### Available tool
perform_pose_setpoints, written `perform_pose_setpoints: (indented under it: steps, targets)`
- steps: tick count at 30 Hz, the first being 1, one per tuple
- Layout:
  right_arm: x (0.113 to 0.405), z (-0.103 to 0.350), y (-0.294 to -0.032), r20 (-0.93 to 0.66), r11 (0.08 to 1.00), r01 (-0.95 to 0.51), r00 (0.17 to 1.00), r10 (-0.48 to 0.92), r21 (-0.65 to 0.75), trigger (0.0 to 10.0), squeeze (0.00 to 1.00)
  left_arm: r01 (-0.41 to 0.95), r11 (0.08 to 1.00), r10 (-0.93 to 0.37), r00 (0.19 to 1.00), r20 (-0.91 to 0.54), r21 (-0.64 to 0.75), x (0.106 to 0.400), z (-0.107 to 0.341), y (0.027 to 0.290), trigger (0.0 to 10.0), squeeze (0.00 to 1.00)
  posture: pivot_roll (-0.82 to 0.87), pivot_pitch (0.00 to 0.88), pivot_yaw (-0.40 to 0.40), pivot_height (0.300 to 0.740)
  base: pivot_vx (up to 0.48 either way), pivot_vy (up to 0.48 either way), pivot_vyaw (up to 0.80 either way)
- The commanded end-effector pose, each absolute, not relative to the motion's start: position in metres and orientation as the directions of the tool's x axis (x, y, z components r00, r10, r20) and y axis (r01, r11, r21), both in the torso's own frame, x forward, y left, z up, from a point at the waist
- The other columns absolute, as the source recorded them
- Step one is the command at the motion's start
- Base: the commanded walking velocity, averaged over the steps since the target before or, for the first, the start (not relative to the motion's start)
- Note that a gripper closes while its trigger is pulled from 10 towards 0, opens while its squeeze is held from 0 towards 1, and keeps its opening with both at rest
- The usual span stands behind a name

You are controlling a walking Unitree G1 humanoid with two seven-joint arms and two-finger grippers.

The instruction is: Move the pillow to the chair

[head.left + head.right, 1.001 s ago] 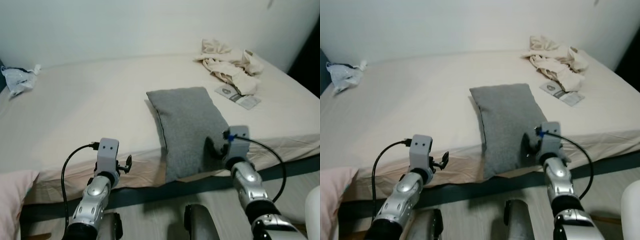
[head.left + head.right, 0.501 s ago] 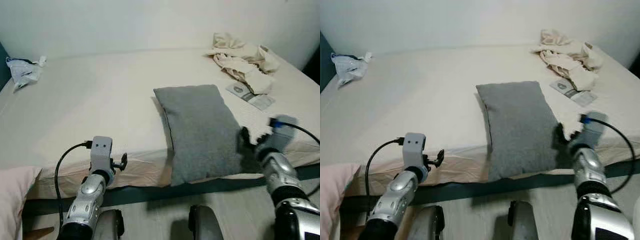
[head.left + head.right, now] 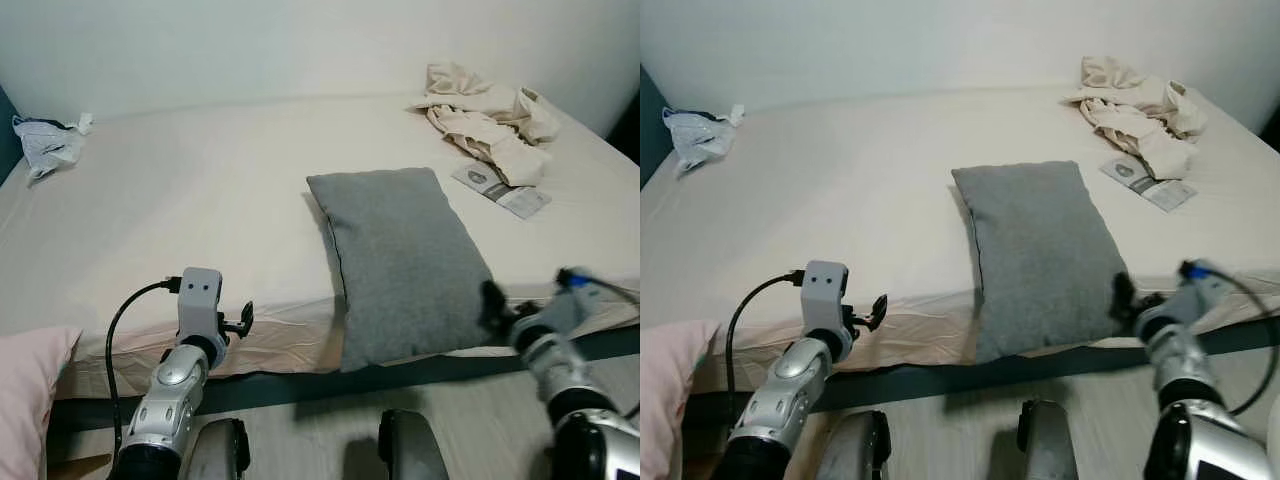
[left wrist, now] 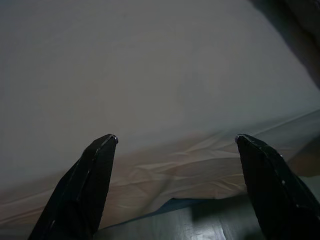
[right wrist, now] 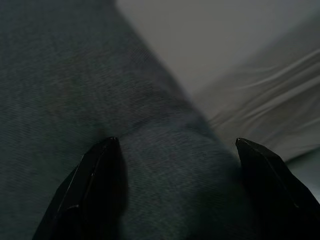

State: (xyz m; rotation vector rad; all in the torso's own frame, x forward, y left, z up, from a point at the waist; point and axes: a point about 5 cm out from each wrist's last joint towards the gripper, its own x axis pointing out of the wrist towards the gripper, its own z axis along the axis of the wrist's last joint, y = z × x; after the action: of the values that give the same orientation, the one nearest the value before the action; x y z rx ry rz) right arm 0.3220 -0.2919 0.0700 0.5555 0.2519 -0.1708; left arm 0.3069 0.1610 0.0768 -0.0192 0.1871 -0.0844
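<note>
The grey pillow [image 3: 405, 262] lies on the cream bed [image 3: 200, 210], its near end hanging a little over the front edge. My right gripper [image 3: 492, 306] is at the pillow's near right corner. In the right wrist view the right gripper [image 5: 175, 142] is open, and its two black fingers [image 5: 100, 170] rest wide apart against the grey fabric [image 5: 75, 75]. My left gripper [image 3: 242, 320] hovers open at the bed's front edge, well left of the pillow, with only sheet [image 4: 165, 80] between its fingers [image 4: 92, 175].
Crumpled cream clothes [image 3: 485, 105] and a printed leaflet [image 3: 500, 187] lie at the bed's back right. A plastic bag [image 3: 45, 145] sits at the far left. A pink cushion [image 3: 25, 385] is at the lower left. My feet [image 3: 410, 450] stand on the wood floor by the dark bed frame.
The camera has shifted. My right gripper has swung right, from the middle of the pillow's near end to its right corner. The left arm has held its place.
</note>
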Motion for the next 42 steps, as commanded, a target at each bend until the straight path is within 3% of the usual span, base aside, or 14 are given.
perform_pose_setpoints:
  steps: [1,8,13,14,17,18,29,35,37,38,39,42]
  targets:
    - [0.320,0.056,-0.271,-0.297,0.800,0.164,0.955,0.018,0.577,10.0,0.02,0.074,0.997,-0.076,0.979,-0.191,-0.018,0.305,0.076,0.162,10.0,0.00,0.06,0.145,0.016,0.577,0.000,0.000,0.00]
    - [0.323,0.045,-0.228,-0.314,0.804,0.006,0.923,0.225,0.595,10.0,0.00,0.053,0.999,-0.050,0.982,-0.184,0.008,0.302,0.077,0.165,10.0,0.00,0.06,0.148,0.004,0.577,0.000,0.000,0.00]
    - [0.328,0.048,-0.213,-0.263,0.746,-0.040,0.922,0.285,0.665,10.0,0.00,0.040,0.999,-0.037,0.983,-0.182,0.014,0.302,0.077,0.166,10.0,0.00,0.06,0.147,0.004,0.577,0.000,0.000,0.00]
    - [0.331,0.050,-0.202,-0.228,0.684,-0.054,0.921,0.315,0.728,4.9,0.00,0.036,0.999,-0.033,0.983,-0.180,0.014,0.303,0.078,0.165,10.0,0.00,0.06,0.147,0.005,0.577,0.000,0.000,0.00]
    - [0.331,0.049,-0.199,-0.227,0.672,-0.046,0.922,0.314,0.739,4.9,0.00,0.036,0.999,-0.032,0.983,-0.179,0.015,0.303,0.078,0.164,10.0,0.00,0.06,0.147,0.005,0.577,0.000,0.000,0.00]
    - [0.331,0.047,-0.197,-0.255,0.654,0.007,0.924,0.285,0.757,0.0,0.00,0.048,0.999,-0.044,0.983,-0.177,0.017,0.304,0.079,0.161,10.0,0.00,0.06,0.146,0.006,0.577,0.000,0.000,0.00]
    - [0.337,0.057,-0.206,-0.220,0.635,0.030,0.950,0.223,0.772,0.0,0.00,0.084,0.996,-0.079,0.979,-0.185,0.016,0.304,0.078,0.152,10.0,0.00,0.05,0.139,0.012,0.577,0.000,0.000,0.00]
    - [0.352,0.084,-0.190,-0.071,0.579,-0.157,0.934,0.351,0.800,0.0,0.00,0.120,0.992,-0.126,0.966,-0.225,-0.038,0.304,0.074,0.147,10.0,0.00,0.04,0.129,0.017,0.577,0.000,0.000,0.00]
    - [0.357,0.104,-0.170,0.054,0.509,-0.334,0.871,0.488,0.793,0.0,0.00,0.131,0.978,-0.172,0.949,-0.266,-0.164,0.304,0.070,0.142,10.0,0.00,0.04,0.124,0.018,0.577,0.000,0.000,0.00]
    - [0.357,0.104,-0.170,0.054,0.509,-0.334,0.871,0.488,0.793,0.0,0.00,0.131,0.978,-0.172,0.949,-0.266,-0.164,0.304,0.070,0.142,10.0,0.00,0.04,0.124,0.018,0.577,0.000,0.000,0.00]
    - [0.357,0.121,-0.156,0.156,0.431,-0.462,0.801,0.578,0.775,0.0,0.00,0.112,0.943,-0.206,0.937,-0.282,-0.315,0.306,0.071,0.138,10.0,0.00,0.03,0.120,0.018,0.577,0.000,0.000,0.00]
    - [0.354,0.133,-0.147,0.225,0.366,-0.534,0.749,0.623,0.762,0.0,0.00,0.097,0.867,-0.256,0.928,-0.270,-0.490,0.309,0.075,0.133,10.0,0.00,0.03,0.120,0.018,0.577,0.000,0.000,0.00]
